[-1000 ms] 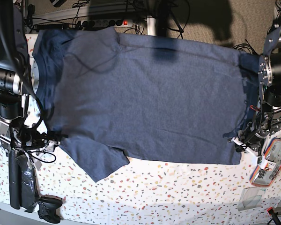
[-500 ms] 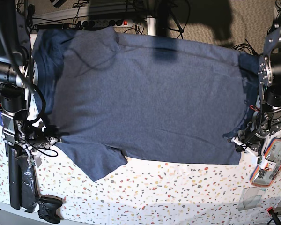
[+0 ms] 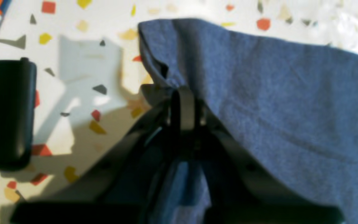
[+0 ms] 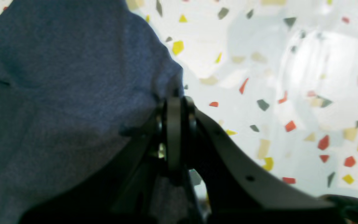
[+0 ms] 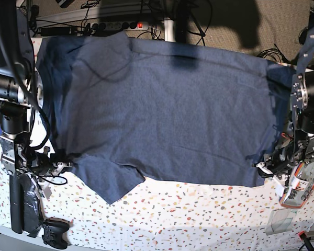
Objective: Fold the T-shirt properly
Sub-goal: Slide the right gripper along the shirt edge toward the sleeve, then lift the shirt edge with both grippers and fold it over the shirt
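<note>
The dark navy T-shirt (image 5: 167,110) lies spread wide across the speckled table (image 5: 199,214), neckline towards the left. At the right of the base view, my left gripper (image 5: 262,168) is shut on the near hem corner. The left wrist view shows that gripper (image 3: 182,90) with its jaws pinched on a bunched corner of the T-shirt (image 3: 275,93). At the left of the base view, my right gripper (image 5: 68,165) holds the near shoulder edge beside the sleeve. In the right wrist view, that gripper (image 4: 174,93) is shut on the T-shirt's (image 4: 57,77) edge.
An orange-and-white box (image 5: 299,184) and a clear plastic piece (image 5: 280,222) sit at the near right. A black controller (image 5: 55,232) and a dark taped bar (image 5: 22,206) lie at the near left. A power strip (image 5: 120,24) and cables run behind the table.
My right gripper has closed on the shirt's edge at the left. Both grippers and the shirt's near edge have shifted slightly towards the table's near side.
</note>
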{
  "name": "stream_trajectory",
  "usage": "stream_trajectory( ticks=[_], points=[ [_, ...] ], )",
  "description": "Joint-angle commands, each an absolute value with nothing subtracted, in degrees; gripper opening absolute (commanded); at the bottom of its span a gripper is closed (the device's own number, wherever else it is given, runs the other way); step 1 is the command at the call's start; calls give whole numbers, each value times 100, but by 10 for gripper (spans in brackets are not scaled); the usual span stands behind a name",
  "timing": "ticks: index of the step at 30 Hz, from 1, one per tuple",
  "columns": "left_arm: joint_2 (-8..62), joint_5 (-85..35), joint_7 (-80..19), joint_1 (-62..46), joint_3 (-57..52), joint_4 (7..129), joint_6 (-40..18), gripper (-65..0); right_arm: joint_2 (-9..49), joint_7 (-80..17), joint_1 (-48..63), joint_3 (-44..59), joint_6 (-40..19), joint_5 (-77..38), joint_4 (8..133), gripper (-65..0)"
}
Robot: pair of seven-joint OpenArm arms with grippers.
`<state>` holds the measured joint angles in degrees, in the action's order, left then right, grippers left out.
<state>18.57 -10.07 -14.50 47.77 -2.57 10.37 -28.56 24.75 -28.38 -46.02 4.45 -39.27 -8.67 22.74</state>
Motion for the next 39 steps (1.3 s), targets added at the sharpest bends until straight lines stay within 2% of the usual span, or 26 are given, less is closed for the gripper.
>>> stream_trajectory(
  ticks=[1,8,15,19,24,27,32,39],
  points=[
    [1922,-1122,-1476,4984,-259,1129,-2899,-650,2550,-2788,-4775,447,-4000,-947,2443,-650],
    [1925,-1498,-1914,4982,-259,1135,-3354,-650,2508,-3358,-4565,447,-4000,-1347,3402,-650],
    [1922,-2040,-1999,4956,-259,1135,-3693,-650,2547,-3999,-3358,451,-4000,-2180,5911,-650],
    [1920,-2220,-2137,4954,-259,1135,-3699,-650,2539,-4185,-2711,593,-4000,-2418,6984,-650],
    [1920,-2303,-2353,4917,-259,1135,-3955,-650,2523,-4305,-2213,965,-4000,-2818,7363,-650],
    [1887,-2770,-2421,4792,-259,1135,-4000,-650,2521,-4316,-2012,1190,-4000,-2921,7384,-650],
    [1660,-3094,-2080,4713,-259,1135,-4000,-650,2521,-4300,-1855,1393,-4000,-2921,7472,-650],
    [1181,-1835,-860,4711,-259,1437,-4000,-650,2519,-4401,-1850,1391,-4000,-2921,7557,-650]
  ],
)
